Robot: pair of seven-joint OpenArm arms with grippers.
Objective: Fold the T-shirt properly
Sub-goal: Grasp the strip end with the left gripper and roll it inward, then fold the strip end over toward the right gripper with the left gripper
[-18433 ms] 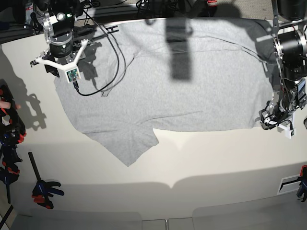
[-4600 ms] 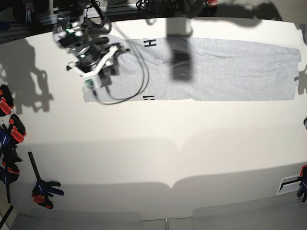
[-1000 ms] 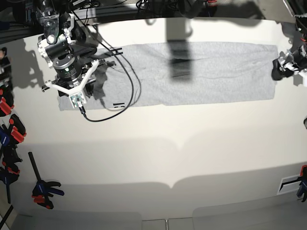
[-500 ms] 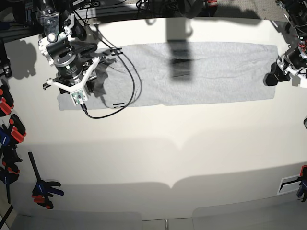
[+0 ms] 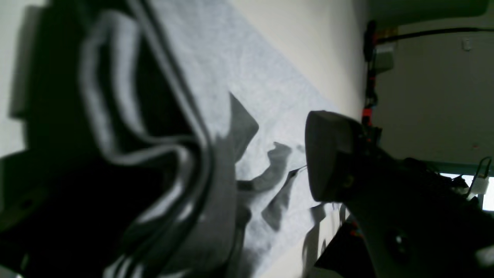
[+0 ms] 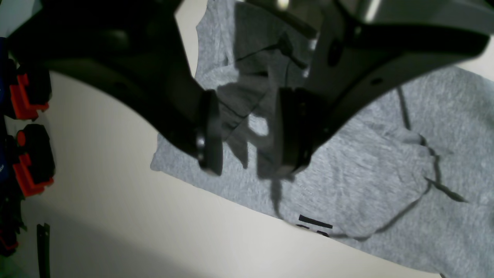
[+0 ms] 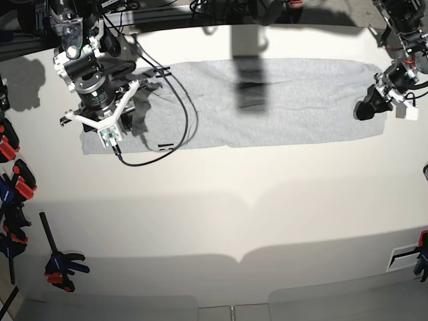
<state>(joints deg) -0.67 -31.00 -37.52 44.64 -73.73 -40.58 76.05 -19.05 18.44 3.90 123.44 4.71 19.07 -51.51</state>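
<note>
T-shirt (image 7: 294, 100) lettering unreadable; left gripper (image 5: 266, 162) jaws wide apart; right gripper (image 6: 247, 131) jaws apart, empty

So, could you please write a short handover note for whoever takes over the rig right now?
Left hand: open, empty, at one end of the T-shirt.
Right hand: open, empty, above the other end.
T-shirt: lies flat on the table as a long narrow band, a bit of black lettering showing at its near edge.
Done: long sides folded in.
Left: fold the band end to end.
</note>
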